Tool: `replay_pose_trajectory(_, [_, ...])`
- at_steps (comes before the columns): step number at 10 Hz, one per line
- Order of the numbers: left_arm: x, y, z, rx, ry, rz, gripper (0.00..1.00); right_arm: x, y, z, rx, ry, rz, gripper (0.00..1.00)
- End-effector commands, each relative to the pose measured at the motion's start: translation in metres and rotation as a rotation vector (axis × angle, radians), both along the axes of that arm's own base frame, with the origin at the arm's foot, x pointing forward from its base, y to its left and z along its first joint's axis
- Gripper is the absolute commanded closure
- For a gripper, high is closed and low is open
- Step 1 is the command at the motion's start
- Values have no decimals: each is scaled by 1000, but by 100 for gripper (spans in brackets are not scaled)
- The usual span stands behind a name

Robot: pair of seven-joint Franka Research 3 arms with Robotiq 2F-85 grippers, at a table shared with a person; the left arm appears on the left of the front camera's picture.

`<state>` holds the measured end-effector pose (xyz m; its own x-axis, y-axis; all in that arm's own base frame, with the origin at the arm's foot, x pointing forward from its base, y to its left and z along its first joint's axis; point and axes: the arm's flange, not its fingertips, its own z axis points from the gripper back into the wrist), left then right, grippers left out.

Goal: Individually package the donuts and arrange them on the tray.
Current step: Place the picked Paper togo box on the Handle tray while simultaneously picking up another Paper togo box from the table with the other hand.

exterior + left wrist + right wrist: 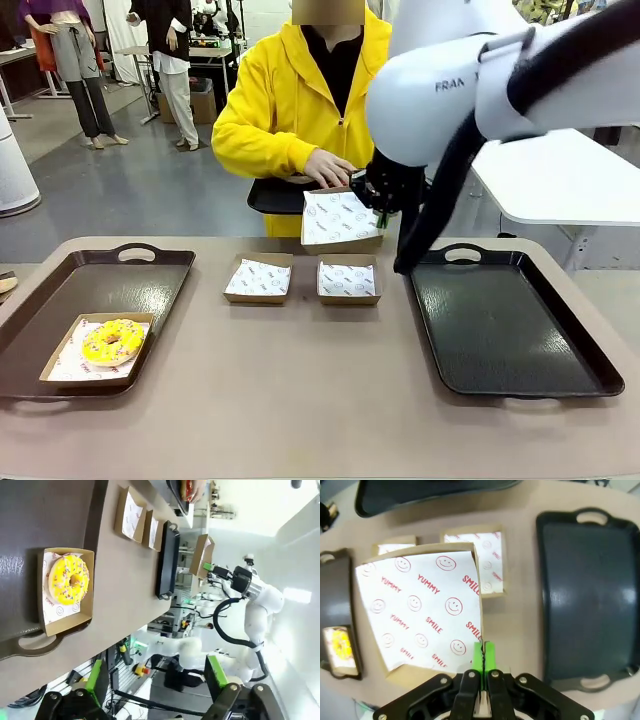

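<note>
A yellow-glazed donut (112,342) (69,579) lies in a paper-lined box on the left tray (60,290). My right gripper (383,197) (482,655) is shut on the edge of an empty paper-lined box (340,218) (420,615) and holds it in the air near the person's hand (330,166). The person holds a black tray (272,197); part of a red-glazed donut (187,488) shows on it. The chocolate donuts are out of view. In the left wrist view, my left gripper (155,690) hangs open off to the side of the left tray, holding nothing.
Two empty paper-lined boxes (259,278) (348,280) sit side by side at the table's middle. An empty black tray (510,320) (590,595) lies on the right. The person in yellow stands at the far edge.
</note>
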<state>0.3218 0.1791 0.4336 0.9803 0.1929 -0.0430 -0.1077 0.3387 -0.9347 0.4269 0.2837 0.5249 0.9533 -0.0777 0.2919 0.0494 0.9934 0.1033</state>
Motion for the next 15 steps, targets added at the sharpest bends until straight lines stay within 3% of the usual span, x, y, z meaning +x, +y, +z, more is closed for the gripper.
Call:
replay_pose_trajectory(1, [4,17,-5,-38,-53,-29,0,22,11,-6,0,49,36,100])
replay_pose_trajectory(4, [1,22,-13,0,-44,7,0,44,6,-16,7,76,6,100])
replay_pose_trajectory(5, [-2,20,-14,51,-73,0,0,48,5,-19,11,78,-2,100])
replay_pose_trajectory(7, [-1,22,-14,-19,-31,-5,0,54,2,-26,-8,84,5,100])
replay_pose_trajectory(15, [-1,22,-14,-19,-31,-5,0,48,1,-24,18,78,-16,100])
